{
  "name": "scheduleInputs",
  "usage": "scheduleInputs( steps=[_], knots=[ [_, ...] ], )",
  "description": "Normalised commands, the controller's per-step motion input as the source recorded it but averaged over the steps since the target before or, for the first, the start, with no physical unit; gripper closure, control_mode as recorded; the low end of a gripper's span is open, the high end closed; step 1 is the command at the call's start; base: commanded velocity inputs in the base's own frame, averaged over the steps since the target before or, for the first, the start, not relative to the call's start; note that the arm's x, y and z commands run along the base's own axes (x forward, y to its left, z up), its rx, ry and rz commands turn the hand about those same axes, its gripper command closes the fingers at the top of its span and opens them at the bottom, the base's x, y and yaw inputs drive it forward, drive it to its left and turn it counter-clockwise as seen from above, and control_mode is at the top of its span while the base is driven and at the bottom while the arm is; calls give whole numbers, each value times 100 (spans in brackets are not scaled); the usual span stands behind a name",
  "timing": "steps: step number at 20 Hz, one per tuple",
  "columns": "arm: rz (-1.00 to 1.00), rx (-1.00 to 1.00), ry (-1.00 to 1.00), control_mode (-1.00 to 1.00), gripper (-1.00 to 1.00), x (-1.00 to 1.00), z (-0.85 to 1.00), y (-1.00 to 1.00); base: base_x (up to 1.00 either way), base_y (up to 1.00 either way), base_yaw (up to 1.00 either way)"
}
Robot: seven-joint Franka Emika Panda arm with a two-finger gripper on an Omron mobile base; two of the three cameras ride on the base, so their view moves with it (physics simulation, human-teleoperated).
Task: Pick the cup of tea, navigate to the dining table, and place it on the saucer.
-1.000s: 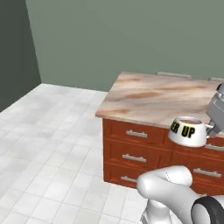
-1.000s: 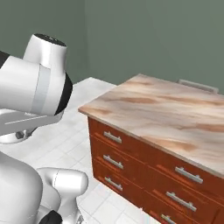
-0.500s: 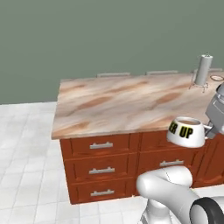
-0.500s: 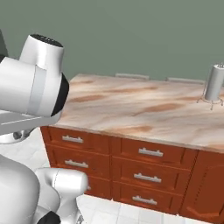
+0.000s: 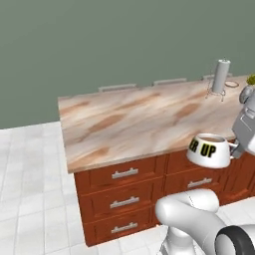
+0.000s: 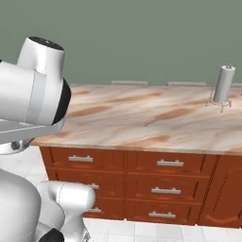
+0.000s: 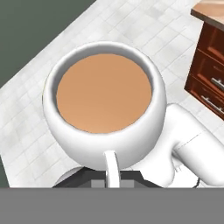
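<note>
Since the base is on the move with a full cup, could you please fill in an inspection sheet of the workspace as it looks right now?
Surface: dining table, beige marble-like top on a red-brown drawer base.
Job's things: cup of tea is carried upright above the floor in front of the table, brown liquid level inside; a small round dish at the far end may be the saucer, too small to tell.
Clutter: tall grey cylinder on a stand near the table's far right.
Grippers: gripper, jaws shut on the cup's handle.
Cables: nothing seen.
Surroundings: white tiled floor, green-grey wall.
</note>
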Motion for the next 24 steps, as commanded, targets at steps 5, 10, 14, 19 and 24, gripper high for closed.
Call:
scheduleInputs(
  steps=[5, 10, 14, 19, 24],
  knots=[
    [0, 0, 0, 100, 100, 0, 0, 0, 12, 94, -25],
    [0, 0, 0, 100, 100, 0, 0, 0, 24, 100, -33],
    [0, 0, 0, 100, 100, 0, 0, 0, 48, 100, -33],
    [0, 0, 0, 100, 100, 0, 0, 0, 62, 100, -31],
    [0, 0, 0, 100, 100, 0, 0, 0, 62, 100, -31]
  ],
)
